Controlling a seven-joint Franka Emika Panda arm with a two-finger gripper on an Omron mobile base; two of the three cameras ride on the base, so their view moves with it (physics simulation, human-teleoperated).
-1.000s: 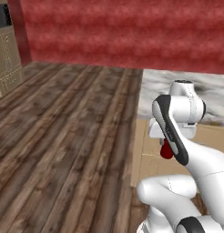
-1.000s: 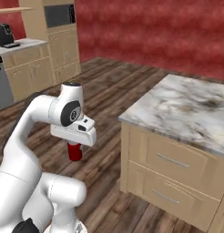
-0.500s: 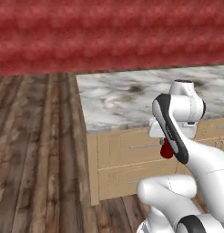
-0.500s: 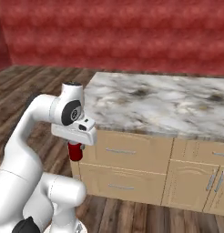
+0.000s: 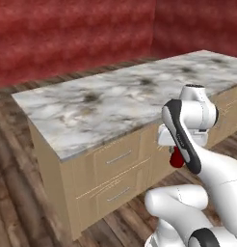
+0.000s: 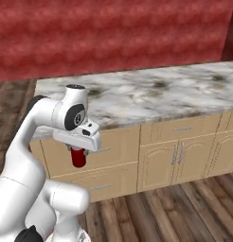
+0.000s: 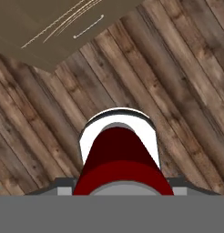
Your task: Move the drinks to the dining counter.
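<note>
— What have you got hold of?

— My gripper [image 6: 78,158] points down, jaws partly closed around a small dark-red can [image 6: 78,157]. It hangs below my hand, upright, clear of the wooden floor [image 7: 177,82]. In the hand view the can [image 7: 120,164] runs straight away from me, its pale end toward my gripper.

— And where is that next to the counter?

— The marble-topped counter with wooden cabinet doors [image 6: 151,94] stands just beyond me. The can [image 5: 177,157] is in front of its drawer fronts, lower than the marbled top, touching neither.

— Anything else around?

— A red wall [image 5: 72,34] on the far side of the counter, dark plank floor on the near side.
</note>
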